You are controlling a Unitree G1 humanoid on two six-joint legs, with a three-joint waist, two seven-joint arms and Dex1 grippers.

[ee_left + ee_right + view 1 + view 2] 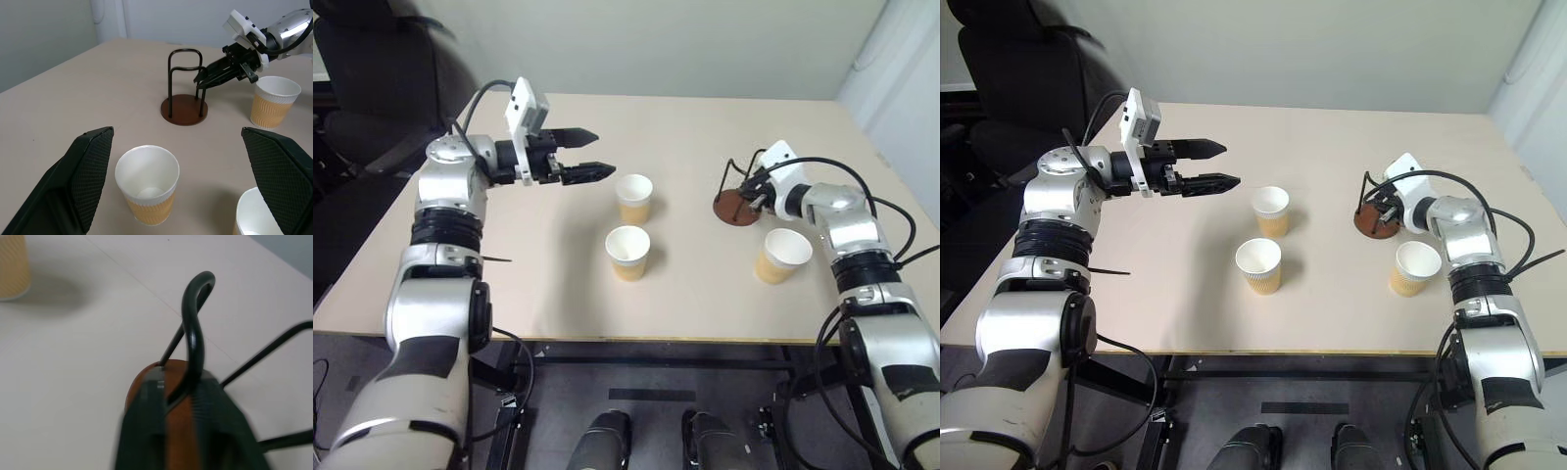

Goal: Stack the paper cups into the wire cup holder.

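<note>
Three paper cups stand upright on the table: one (634, 198) at the centre, one (627, 252) just in front of it, and one (782, 255) to the right. The wire cup holder (736, 206) stands right of centre, a reddish-brown disc with black wire loops (185, 58). My right gripper (751, 193) is shut on one wire loop (193, 333) high up, well above the disc. My left gripper (604, 152) hangs open above the table, left of the centre cup (146, 183), holding nothing.
A black office chair (372, 78) stands off the table's far left corner. The beige table (558, 313) has bare room at the front left and along the back. The right cup stands close to my right forearm.
</note>
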